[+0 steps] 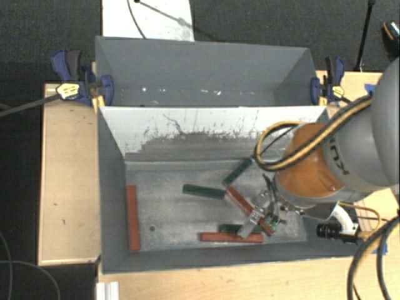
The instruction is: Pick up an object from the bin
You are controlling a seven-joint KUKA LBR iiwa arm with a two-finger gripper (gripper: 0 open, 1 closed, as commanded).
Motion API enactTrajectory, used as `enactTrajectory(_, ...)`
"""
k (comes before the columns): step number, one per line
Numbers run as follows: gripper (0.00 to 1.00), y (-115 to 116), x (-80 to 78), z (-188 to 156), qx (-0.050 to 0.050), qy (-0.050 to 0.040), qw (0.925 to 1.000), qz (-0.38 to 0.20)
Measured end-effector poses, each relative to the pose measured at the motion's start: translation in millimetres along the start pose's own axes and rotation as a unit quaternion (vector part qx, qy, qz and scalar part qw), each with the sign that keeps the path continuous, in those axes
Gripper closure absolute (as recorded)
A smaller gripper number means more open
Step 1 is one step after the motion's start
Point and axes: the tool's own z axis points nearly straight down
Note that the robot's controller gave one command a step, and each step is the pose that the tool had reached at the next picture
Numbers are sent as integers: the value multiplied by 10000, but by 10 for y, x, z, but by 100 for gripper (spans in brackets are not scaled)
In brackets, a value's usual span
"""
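— Gripper of mine is down at the front right of the bin, just over the lower end of a slanted red stick. Clenched or released, I cannot tell.

— What crowds you?

— A flat red stick lies just beside me along the front wall, with a short dark green stick touching it. A long dark green stick lies mid-floor, and a tilted green stick sits at the back wall's foot.

— Open room?

— Left of centre the floor is bare up to a lone red stick along the left wall. On the right my own arm hides the wall.
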Motion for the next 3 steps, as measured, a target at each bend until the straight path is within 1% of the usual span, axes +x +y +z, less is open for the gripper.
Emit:
enactTrajectory(1, 0, 32, -381, -9, -18, -47, 9981, 608)
enactTrajectory(2, 100, 33, -372, -6, -12, -38, 9983, 583)
enactTrajectory(3, 100, 43, -386, -735, -32, -59, 9984, 557)
